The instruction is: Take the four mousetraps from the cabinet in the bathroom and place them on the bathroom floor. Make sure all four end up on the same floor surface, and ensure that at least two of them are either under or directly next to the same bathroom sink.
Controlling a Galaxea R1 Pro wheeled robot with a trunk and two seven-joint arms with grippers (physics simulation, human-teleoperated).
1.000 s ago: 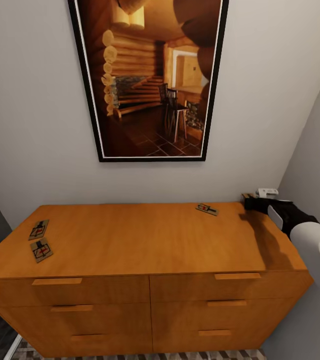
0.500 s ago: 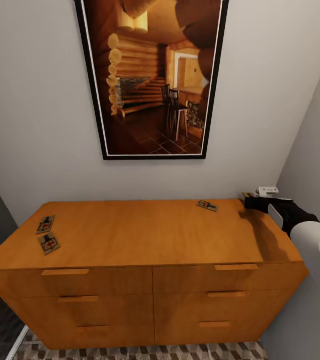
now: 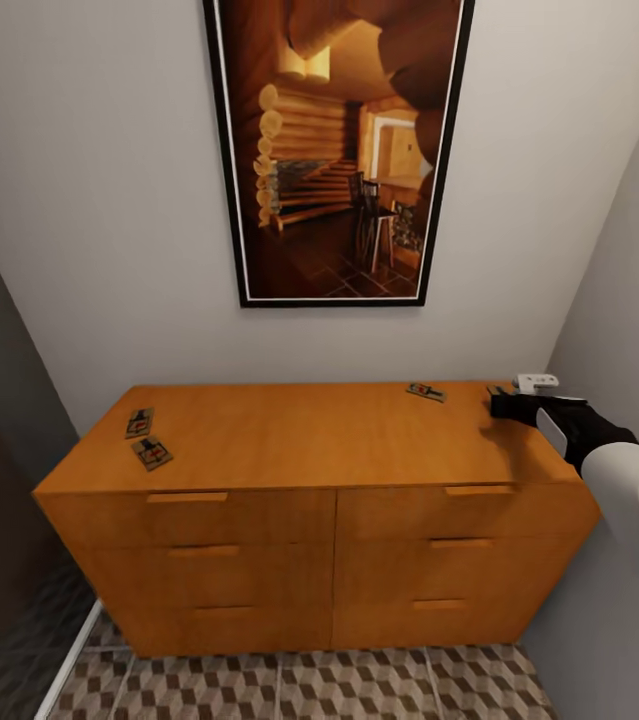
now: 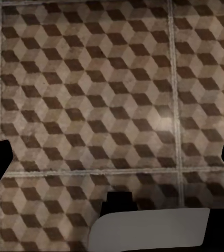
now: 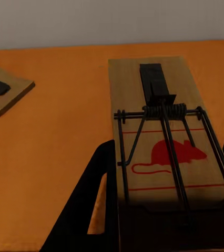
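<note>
I had the right gripper (image 5: pixel 167 220) closed on a flat brown wooden mousetrap with dark wire and a red mouse print (image 5: pixel 164 142), holding it level just above the orange-brown wooden drawer cabinet (image 3: pixel 309 440) so it could travel flat. Three more traps lay on that top. The left gripper (image 4: pixel 112 173), fingers apart, hung over cube-patterned tiles (image 4: pixel 91 79).

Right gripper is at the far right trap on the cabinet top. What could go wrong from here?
The mousetrap sits between the right gripper fingers at the cabinet top's right end; whether they have closed on it I cannot tell, so lifting may leave or drop it. The side wall is close beside that arm. The two left traps lie at the opposite end, probably needing repositioning.
</note>
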